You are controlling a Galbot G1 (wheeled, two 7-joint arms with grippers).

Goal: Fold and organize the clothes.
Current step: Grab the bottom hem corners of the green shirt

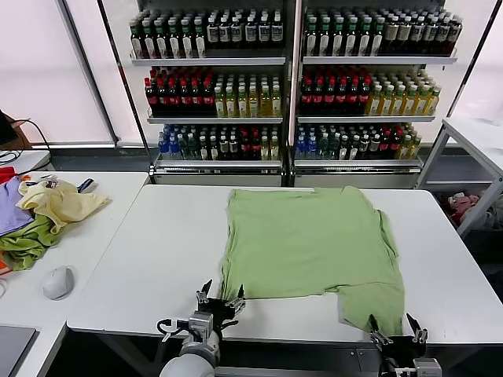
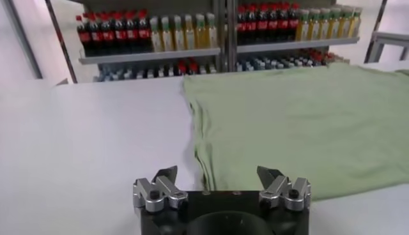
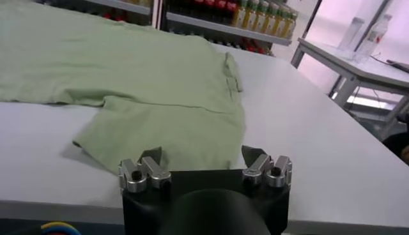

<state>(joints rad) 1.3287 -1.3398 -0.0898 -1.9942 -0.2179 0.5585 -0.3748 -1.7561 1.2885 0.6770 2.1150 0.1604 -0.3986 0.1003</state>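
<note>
A light green shirt [image 1: 310,243] lies spread flat on the white table [image 1: 157,251], partly folded, with one flap reaching toward the front right edge. My left gripper [image 1: 221,298] hovers at the table's front edge, just before the shirt's near left corner [image 2: 201,167], open and empty. At the front right my right gripper [image 1: 396,324] is open too, just short of the shirt's near flap [image 3: 153,137]. The same gripper [image 3: 201,155] shows in the right wrist view with the flap beyond its fingertips. The left gripper [image 2: 219,174] holds nothing.
A heap of pale yellow, green and purple garments [image 1: 39,212] lies on the side table at left, with a white mouse [image 1: 58,282] nearer me. Shelves of bottles [image 1: 291,78] stand behind the table. Another white table [image 1: 479,137] stands at the right.
</note>
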